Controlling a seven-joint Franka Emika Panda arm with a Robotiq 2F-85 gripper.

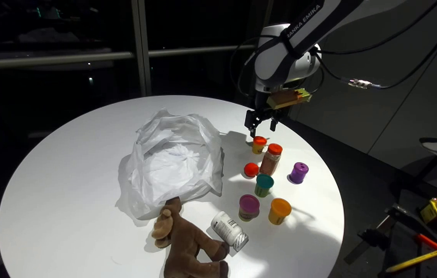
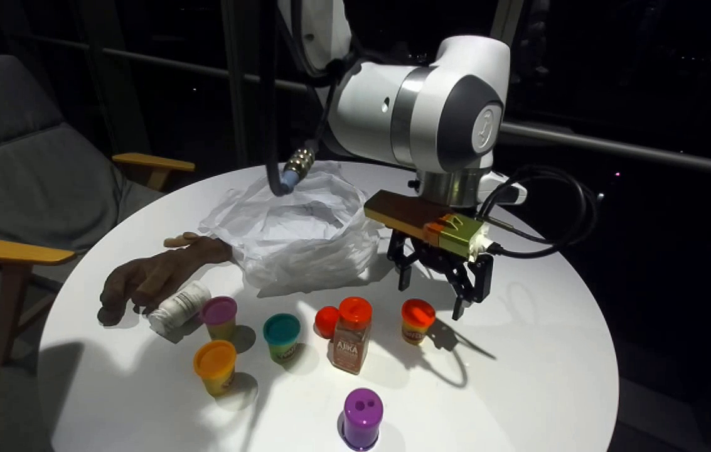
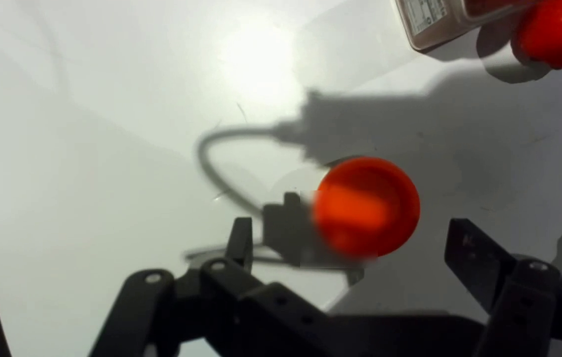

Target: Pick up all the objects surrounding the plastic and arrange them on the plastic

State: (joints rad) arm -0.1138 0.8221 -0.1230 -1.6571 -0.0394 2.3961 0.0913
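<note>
Gripper (image 2: 431,294) hangs wide-jawed near the red-lidded tub (image 2: 418,322), spice jar (image 2: 351,345) and red round thing (image 2: 326,322) kinda crowding that side. Plastic bag (image 1: 213,158) sits mouth-up nearby, brown plush (image 1: 186,236) right by it, lots of white tabletop (image 1: 60,185) beyond.

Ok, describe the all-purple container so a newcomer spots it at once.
Start at the round white table and its crumpled plastic bag. From the bag, look past the red-capped jar: the purple container stands upright beyond it. Unlike the purple-lidded tub, it is purple all over and has dark holes in its top.
</note>
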